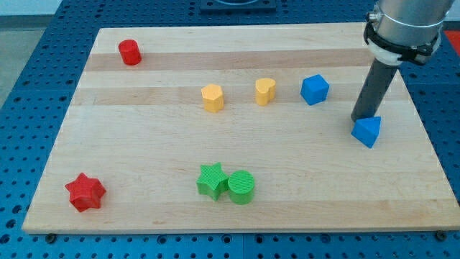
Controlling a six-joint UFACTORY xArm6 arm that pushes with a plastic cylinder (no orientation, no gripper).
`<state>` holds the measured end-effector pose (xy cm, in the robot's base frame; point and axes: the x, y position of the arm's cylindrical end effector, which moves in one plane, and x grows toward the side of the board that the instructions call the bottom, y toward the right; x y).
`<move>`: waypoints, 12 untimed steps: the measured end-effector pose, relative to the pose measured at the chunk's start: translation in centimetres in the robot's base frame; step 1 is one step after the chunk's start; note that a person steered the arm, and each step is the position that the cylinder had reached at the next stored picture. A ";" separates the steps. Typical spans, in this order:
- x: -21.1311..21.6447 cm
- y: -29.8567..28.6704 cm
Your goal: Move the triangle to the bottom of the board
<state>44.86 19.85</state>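
Bright even light, sharp, soft shadows

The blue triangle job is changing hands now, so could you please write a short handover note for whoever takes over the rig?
My tip is down on the board, touching or almost touching the blue triangle on its upper-left side.
The blue triangle sits near the view's right edge, roughly mid-height, below and right of the blue cube.
Done: tip is placed behind the triangle.
Left: push it toward the view's bottom edge; no block stands in that path.
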 end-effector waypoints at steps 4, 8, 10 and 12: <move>4.2 0.0; 9.0 0.0; 8.0 0.0; -3.9 1.5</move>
